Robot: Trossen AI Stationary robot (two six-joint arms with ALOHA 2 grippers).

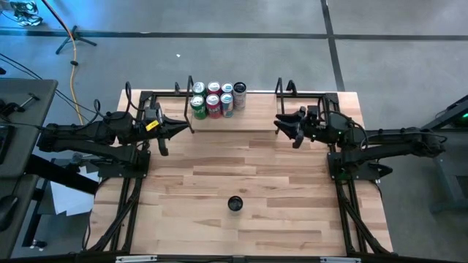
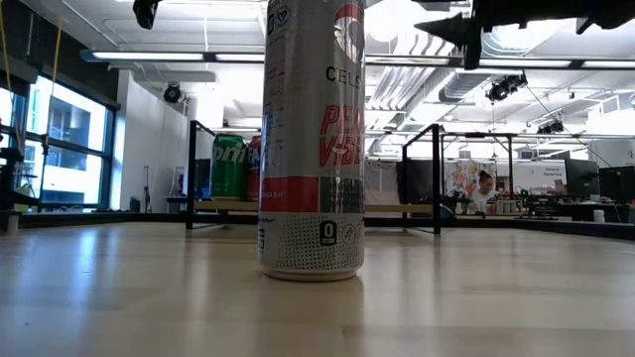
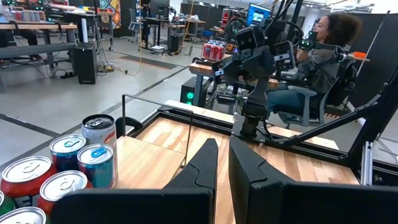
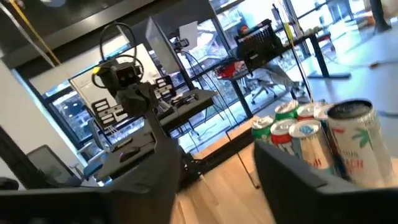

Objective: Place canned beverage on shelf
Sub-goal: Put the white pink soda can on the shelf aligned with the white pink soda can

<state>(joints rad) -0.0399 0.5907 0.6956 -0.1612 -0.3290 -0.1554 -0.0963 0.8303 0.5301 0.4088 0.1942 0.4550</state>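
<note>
Two dark robot arms reach inward from opposite sides, both toward the far half of the scene. The left end effector (image 1: pixel 184 128) points right, its fingers (image 3: pixel 205 163) pressed nearly together (only a thin gap shows). The right end effector (image 1: pixel 281 126) points left, its fingers (image 4: pixel 283 163) standing apart, holding nothing.

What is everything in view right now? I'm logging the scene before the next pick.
Cans on shelf: seven, green, red, blue, white, clustered at the shelf's left part.
Lone can: one, white and red, upright on the tabletop's near middle.
Shelf: one, pale wood with black wire ends, table's far edge.
Person: one, seated beyond the table.
Left gripper: shut, by the shelf's left end.
Right gripper: open, by the shelf's right end.
</note>
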